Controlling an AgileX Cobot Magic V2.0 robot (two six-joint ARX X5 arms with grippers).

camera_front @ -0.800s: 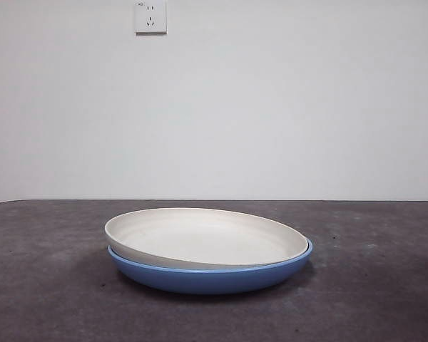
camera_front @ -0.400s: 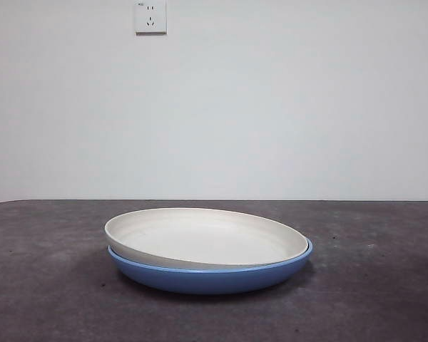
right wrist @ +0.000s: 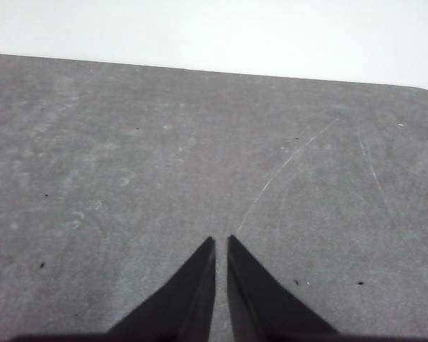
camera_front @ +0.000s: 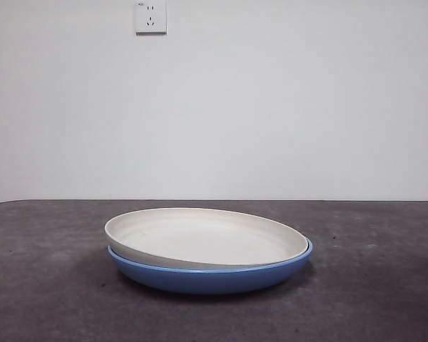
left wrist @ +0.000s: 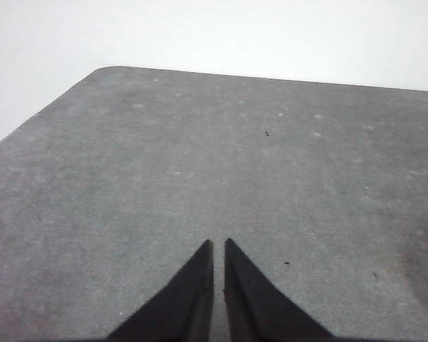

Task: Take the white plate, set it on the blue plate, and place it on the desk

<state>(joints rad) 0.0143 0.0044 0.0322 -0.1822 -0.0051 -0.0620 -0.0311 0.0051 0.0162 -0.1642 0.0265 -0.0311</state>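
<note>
Both grippers, left [left wrist: 218,246] and right [right wrist: 221,242], closed and empty; round matte cream plate [camera_front: 203,236] (rigid, breakable) nests tilted in glossy blue plate [camera_front: 214,276]; likely best gripped at its raised rim.

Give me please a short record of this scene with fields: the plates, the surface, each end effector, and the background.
white plate: rests in the blue plate, slightly tilted, its left rim raised
blue plate: underneath, flat on the desk
desk: dark grey, speckled
left end effector: shut, above bare desk, holds nothing, no plate in its view
right end effector: shut, above bare desk, holds nothing
background: white wall with a socket high up
</note>
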